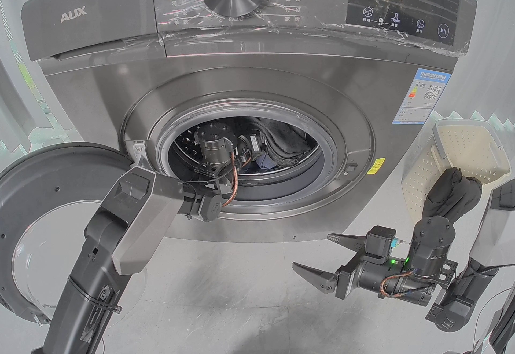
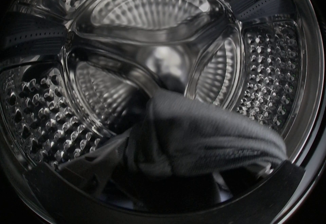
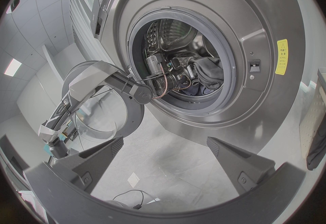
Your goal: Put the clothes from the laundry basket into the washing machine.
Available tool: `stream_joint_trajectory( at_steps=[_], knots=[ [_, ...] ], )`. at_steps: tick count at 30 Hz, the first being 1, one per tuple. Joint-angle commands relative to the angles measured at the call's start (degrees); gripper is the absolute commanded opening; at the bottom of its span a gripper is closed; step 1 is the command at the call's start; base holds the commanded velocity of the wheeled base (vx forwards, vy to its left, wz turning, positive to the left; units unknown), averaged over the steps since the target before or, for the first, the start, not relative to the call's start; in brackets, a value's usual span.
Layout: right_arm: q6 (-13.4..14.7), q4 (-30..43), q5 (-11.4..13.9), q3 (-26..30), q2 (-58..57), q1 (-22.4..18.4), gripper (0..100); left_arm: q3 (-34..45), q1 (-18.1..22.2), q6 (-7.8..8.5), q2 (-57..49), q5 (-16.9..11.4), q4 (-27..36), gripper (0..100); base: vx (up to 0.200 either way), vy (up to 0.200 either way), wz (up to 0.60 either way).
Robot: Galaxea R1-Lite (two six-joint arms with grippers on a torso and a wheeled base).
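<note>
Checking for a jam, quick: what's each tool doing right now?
Left tool: in the drum at a dark garment; opening.
Right tool: open, empty.

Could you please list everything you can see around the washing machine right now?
washing machine: one, grey, straight ahead
door: one, grey, swung open at left
drum: one, shiny steel, inside machine
grey garment: one, dark grey, in drum's mouth
laundry basket: one, cream, right of machine
black garment: one, black, over basket's rim
left gripper: one, black, inside drum
right gripper: one, black, open above floor
</note>
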Motion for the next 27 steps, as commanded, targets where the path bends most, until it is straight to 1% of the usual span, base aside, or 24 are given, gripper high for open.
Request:
stream_joint_trajectory(
  at_steps=[1, 2, 3, 4, 6, 9, 11, 12, 16, 17, 18, 19, 21, 22, 23, 27],
  knots=[
    [-0.01, -0.01, 0.04, -0.02, -0.24, -0.45, 100, 16.61, -0.84, -1.18, -11.55, -1.11, 3.91, 100, 0.0, 0.0, 0.0],
    [-0.1, -0.01, 0.04, -0.02, -0.33, -0.54, 100, 19.77, -0.93, -1.27, -13.92, -1.81, 4.97, 100, 0.0, 0.0, 0.0],
    [-0.1, -0.01, 0.04, -0.02, -0.33, -0.54, 100, 23.02, -1.01, -1.27, -16.74, -3.31, 5.76, 100, 0.0, 0.0, 0.0],
    [-0.1, -0.01, 0.04, -0.02, -0.41, -0.54, 100, 25.57, -1.01, -1.27, -18.41, -4.1, 5.85, 100, 0.0, 0.0, 0.0],
    [-0.1, -0.01, 0.04, -0.02, -0.41, -0.54, 100, 31.28, -1.1, -0.74, -21.92, -5.33, 6.28, 100, 0.0, 0.0, 0.0],
    [-0.1, -0.01, 0.04, -0.02, -0.59, -0.63, 100, 36.56, -1.72, -0.31, -24.91, -7.0, 6.9, 100, 0.0, 0.0, 0.0],
    [-0.1, -0.01, 0.04, -0.2, -0.68, -0.63, 100, 39.81, -1.89, 0.57, -26.14, -8.58, 6.46, 100, 0.0, 0.0, 0.0],
    [-0.1, -0.01, 0.04, -0.38, -0.68, -0.63, 100, 41.83, -2.24, 1.1, -26.93, -10.25, 5.93, 100, 0.0, 0.0, 0.0],
    [-0.1, -0.01, 0.04, -0.38, -1.03, -0.72, 100, 43.32, -3.04, 1.19, -26.84, -12.1, 2.59, 100, 0.0, 0.0, 0.0],
    [-0.01, -0.01, 0.04, -0.38, -1.12, -0.72, 100, 43.41, -3.12, 1.19, -26.84, -12.18, 2.24, 100, 0.0, 0.0, 0.0],
    [-0.01, -0.01, 0.04, -0.38, -1.12, -0.72, 100, 43.76, -3.56, 1.19, -26.76, -13.33, 1.1, 100, 0.0, 0.0, 0.0],
    [-0.01, -0.01, 0.04, -0.38, -1.12, -0.72, 100, 44.03, -3.74, 1.1, -26.76, -13.94, 0.84, 100, 0.0, 0.0, 0.0],
    [-0.01, -0.01, 0.04, -0.38, -1.12, -0.81, 100, 45.17, -4.44, 0.66, -27.2, -16.31, 0.13, 100, 0.0, 0.0, 0.0],
    [-0.01, -0.01, 0.04, -0.38, -1.12, -0.81, 100, 45.43, -4.53, 0.66, -27.2, -16.84, -0.04, 100, 0.0, 0.0, 0.0],
    [-0.01, -0.01, 0.04, -0.38, -1.12, -0.98, 100, 45.96, -4.79, 0.57, -27.37, -17.98, -0.75, 100, 0.0, 0.0, 0.0],
    [-0.1, -0.01, 0.04, -0.29, -1.12, -1.25, 100, 46.66, -5.32, 0.49, -27.2, -18.16, -2.77, 100, 0.0, 0.0, 0.0]
  ],
)
